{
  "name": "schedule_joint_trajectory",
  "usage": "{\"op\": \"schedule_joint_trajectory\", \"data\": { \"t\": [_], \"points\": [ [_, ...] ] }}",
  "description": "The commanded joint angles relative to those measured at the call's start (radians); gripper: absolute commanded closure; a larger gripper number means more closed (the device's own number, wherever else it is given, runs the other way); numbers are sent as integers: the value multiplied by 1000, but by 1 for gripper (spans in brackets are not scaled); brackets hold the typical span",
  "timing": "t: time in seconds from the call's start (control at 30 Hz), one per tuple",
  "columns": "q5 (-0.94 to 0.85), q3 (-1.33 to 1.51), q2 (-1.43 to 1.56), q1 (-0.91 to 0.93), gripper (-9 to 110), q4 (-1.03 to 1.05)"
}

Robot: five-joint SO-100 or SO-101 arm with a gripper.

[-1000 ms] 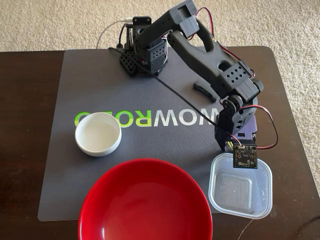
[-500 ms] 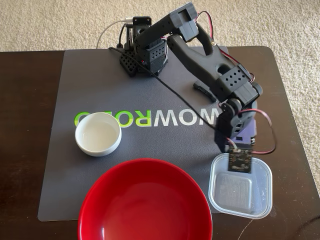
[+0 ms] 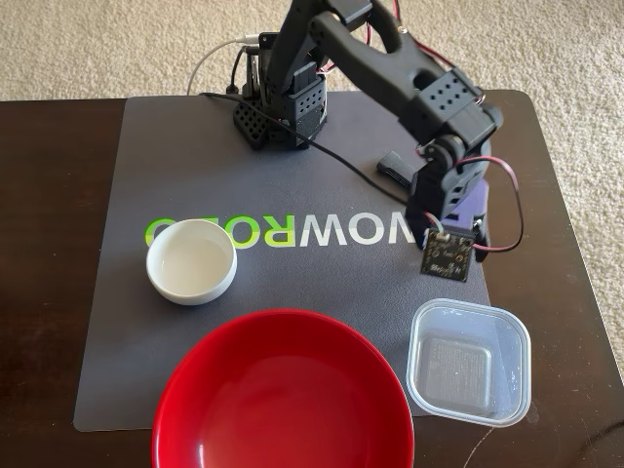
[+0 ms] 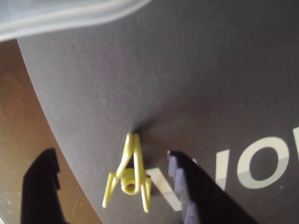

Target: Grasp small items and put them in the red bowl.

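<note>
Tool (image 4: 110, 182) lowered, fingers straddling yellow-green clip (image 4: 128, 175).

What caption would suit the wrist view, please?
Open gripper straddling a yellow-green clip on the mat.

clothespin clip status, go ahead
Tool open, low over the mat, fingers straddling the yellow-green clothespin clip. Clip flat on mat, not gripped. Red bowl empty. Nothing blocking; clear container close by.

Red bowl (image 3: 281, 395) glossy red; small bowl (image 3: 191, 260) white; container (image 3: 469, 362) clear; clip (image 4: 128, 175) yellow-green; mat (image 3: 322, 195) grey, green-white lettering; bench (image 3: 58, 195) dark brown.
</note>
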Motion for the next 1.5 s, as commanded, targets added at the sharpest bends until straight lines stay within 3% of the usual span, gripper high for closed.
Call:
{"op": "schedule_joint_trajectory", "data": {
  "t": [0.0,0.67,0.97,1.13,1.47],
  "points": [
    [-55,0,-3,-26,72,-20],
    [-143,15,-64,-61,101,-60],
    [-147,17,-60,-48,101,-69],
    [-164,9,86,-23,101,-58],
    [-241,-207,373,190,102,61]
  ]
}}
